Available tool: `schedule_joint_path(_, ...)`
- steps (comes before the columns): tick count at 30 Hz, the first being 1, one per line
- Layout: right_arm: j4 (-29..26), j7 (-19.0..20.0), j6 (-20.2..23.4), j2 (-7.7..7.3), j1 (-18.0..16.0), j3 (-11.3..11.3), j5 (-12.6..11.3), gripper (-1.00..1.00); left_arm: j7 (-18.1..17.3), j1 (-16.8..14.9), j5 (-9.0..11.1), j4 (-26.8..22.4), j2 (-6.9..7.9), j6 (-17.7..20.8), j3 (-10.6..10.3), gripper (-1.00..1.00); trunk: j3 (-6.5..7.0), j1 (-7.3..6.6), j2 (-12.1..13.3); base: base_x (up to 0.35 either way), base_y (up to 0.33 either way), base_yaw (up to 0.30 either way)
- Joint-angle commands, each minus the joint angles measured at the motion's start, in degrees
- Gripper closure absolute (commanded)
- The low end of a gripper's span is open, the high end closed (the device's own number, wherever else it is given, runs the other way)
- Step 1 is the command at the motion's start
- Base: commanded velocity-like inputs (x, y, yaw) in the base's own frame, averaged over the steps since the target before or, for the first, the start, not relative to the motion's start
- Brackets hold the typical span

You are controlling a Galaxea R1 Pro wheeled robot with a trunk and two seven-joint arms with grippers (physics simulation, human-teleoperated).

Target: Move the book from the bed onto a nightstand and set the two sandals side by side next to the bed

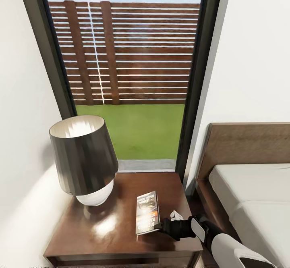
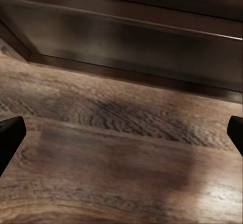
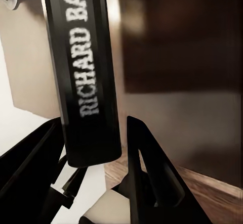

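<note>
Bedroom walls in white frame a tall dark-edged window (image 1: 129,58), and below it is the nightstand (image 1: 96,235) with the book (image 1: 147,212), at the glossy top near the front right corner, cover up, well apart from the lamp (image 1: 84,159) at the back left. The right gripper (image 1: 158,228) meets the book at its near edge, and in the right wrist view the dark spine (image 3: 88,82) with white lettering runs between the two black fingers (image 3: 147,173). The jaws are around or very near that edge, though I cannot tell whether they are pinching or already slack.

My worry is the release: if the fingers open while the wrist drags back, the book could slide with them and tip off the front edge. A sideways swing of the arm could also push it toward the lamp.

That arm (image 1: 225,248) reaches in low from the right, forearm nearly level, beside the bed (image 1: 257,187).

Fingertips (image 2: 10,138) of the left gripper (image 2: 121,133) stand wide apart with nothing between them, over the plank floor (image 2: 121,173) near a dark wooden base (image 2: 131,42).
</note>
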Motion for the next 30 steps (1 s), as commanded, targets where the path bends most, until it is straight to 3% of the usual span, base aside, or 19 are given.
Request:
schedule_joint_path(1, -0.1, -0.2, 0.6, 0.01, 0.0, -0.2, -0.7, 1.0, 0.5, -0.1, 0.4, 0.0, 0.06, -0.2, -0.5, -1.0, -0.06, 0.0, 0.0, 0.0, 0.0, 0.0)
schedule_joint_path(18, 0.0, -0.5, 0.6, -0.07, -1.0, -0.4, -0.7, 1.0, 0.5, -0.1, 0.4, 0.1, 0.02, -0.2, -0.5, -1.0, -0.06, 0.0, 0.0, 0.0, 0.0, 0.0)
schedule_joint_path(25, 0.0, -3.3, 0.6, -0.1, -1.6, -3.5, -0.7, 1.0, 0.6, 0.0, 0.4, 0.1, 0.02, -0.2, -0.5, -1.0, -0.96, 1.09, -2.0, 0.0, 0.0, 0.0)
schedule_joint_path(30, 0.1, -5.8, 0.6, -0.05, -1.8, -5.7, -0.7, 1.0, 0.6, 0.0, 0.4, 0.1, 0.04, -0.2, -0.5, -1.0, -0.96, 1.09, -2.0, 0.0, 0.0, 0.0)
